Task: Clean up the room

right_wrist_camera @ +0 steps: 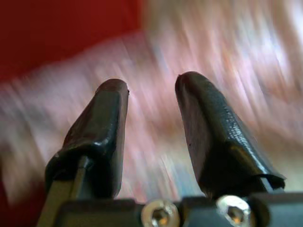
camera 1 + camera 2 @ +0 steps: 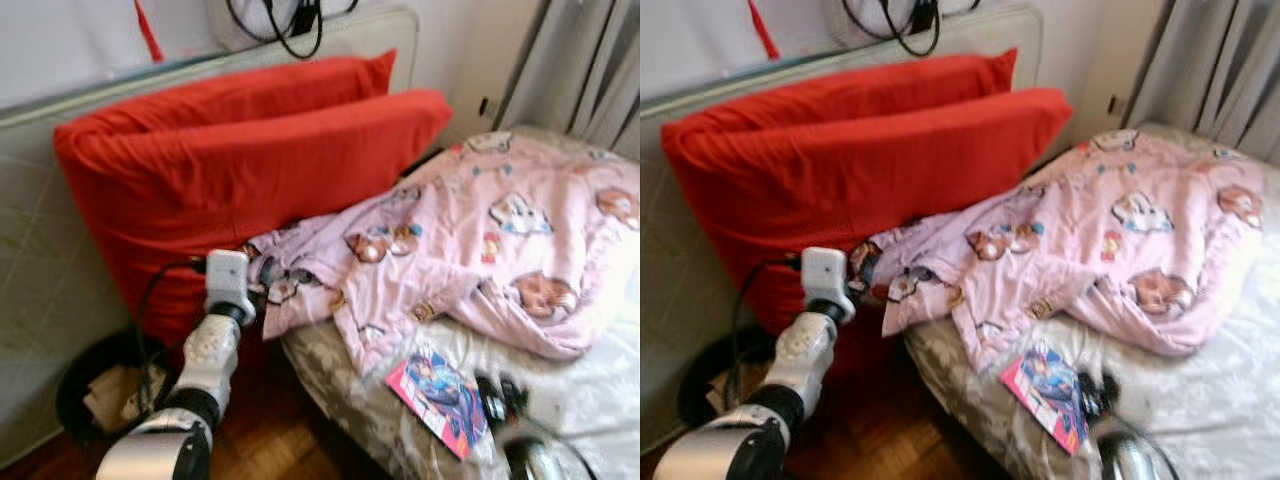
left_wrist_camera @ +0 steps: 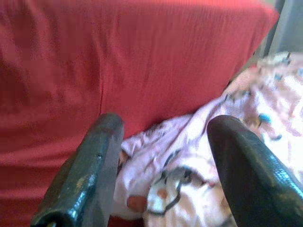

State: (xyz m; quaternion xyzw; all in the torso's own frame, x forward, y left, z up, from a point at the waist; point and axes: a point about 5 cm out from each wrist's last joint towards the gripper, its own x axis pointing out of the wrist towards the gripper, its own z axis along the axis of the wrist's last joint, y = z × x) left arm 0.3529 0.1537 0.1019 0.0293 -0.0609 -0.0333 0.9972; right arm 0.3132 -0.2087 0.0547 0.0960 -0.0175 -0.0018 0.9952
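Observation:
A crumpled pink blanket (image 2: 480,240) with cartoon prints lies across the bed, and its corner hangs over the bed's left edge. My left gripper (image 3: 165,125) is open right at that corner (image 2: 285,290), in front of a big folded red mattress (image 2: 240,150). The blanket corner lies just beyond its fingers (image 3: 94,161). My right gripper (image 1: 151,82) is open too, low at the bed's near side (image 2: 497,398), pointing at the blurred pink blanket. A colourful comic book (image 2: 440,395) lies on the sheet just left of it.
The bed's pale floral sheet (image 2: 590,400) shows at the front right. A black bin (image 2: 85,395) with rubbish stands on the wooden floor at the lower left. A padded panel (image 2: 40,260) leans on the wall behind the red mattress. Grey curtains (image 2: 590,60) hang at the back right.

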